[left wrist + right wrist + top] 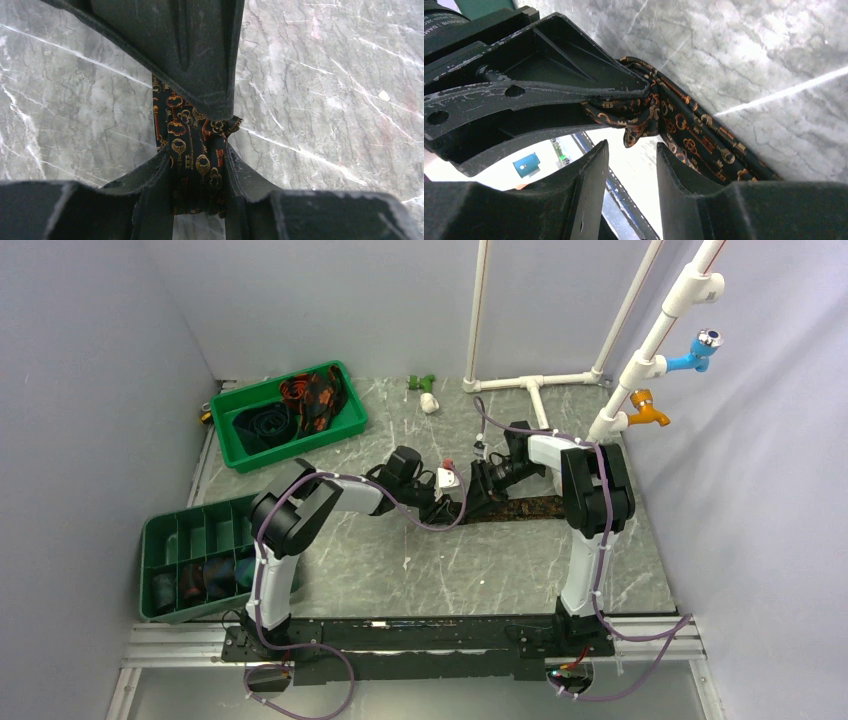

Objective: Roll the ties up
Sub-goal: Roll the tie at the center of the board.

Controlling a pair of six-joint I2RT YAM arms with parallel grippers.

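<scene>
Between left fingers [155, 175]: tie [192, 145], pinched; right fingers [589, 185] parted, tie beyond

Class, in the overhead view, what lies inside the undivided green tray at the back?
The tray holds a navy-teal tie and a black tie with red-orange print, loosely heaped. Anything beneath them is covered.

The left arm [335, 492] is reaching forward and rightward, the right arm [592, 490] is bending leftward at its raised elbow, and their hands are facing each other tip to tip. The left hand [197, 157] is pinching the tie [177, 131] between its fingers. The right hand [630, 160] is holding its fingers parted, gripping nothing.
</scene>
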